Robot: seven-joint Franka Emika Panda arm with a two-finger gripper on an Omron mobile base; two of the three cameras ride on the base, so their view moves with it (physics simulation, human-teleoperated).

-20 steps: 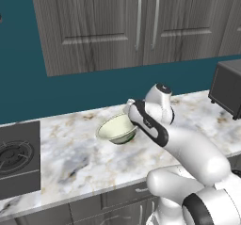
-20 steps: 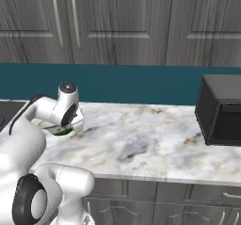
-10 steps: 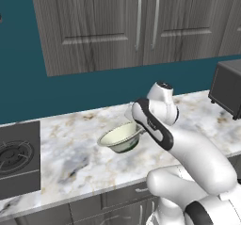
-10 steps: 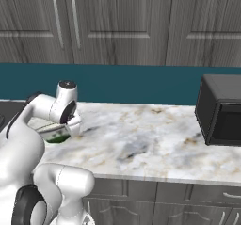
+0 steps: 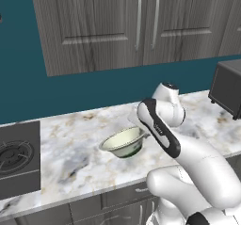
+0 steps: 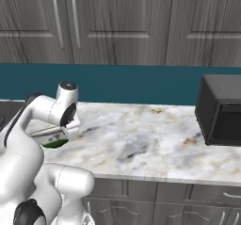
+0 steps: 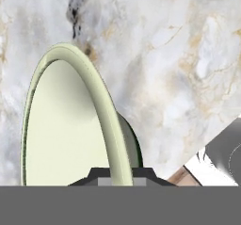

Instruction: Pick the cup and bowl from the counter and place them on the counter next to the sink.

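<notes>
While the end effector (image 7: 120, 172) pinches its rim, the bowl (image 5: 123, 142) seemingly hangs above the counter (image 5: 75, 158).

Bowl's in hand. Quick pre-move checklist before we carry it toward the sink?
1. Grip: gripper shut on the rim of the bowl: ok.
2. Bowl off the counter: looks raised above it in the left base view: ok.
3. Bowl level: tilted, not flat: not ok.
4. Bowl contents: inside looks bare: ok.
5. Path past the stovetop: cannot tell.
6. Sink spot free: cannot tell.
</notes>
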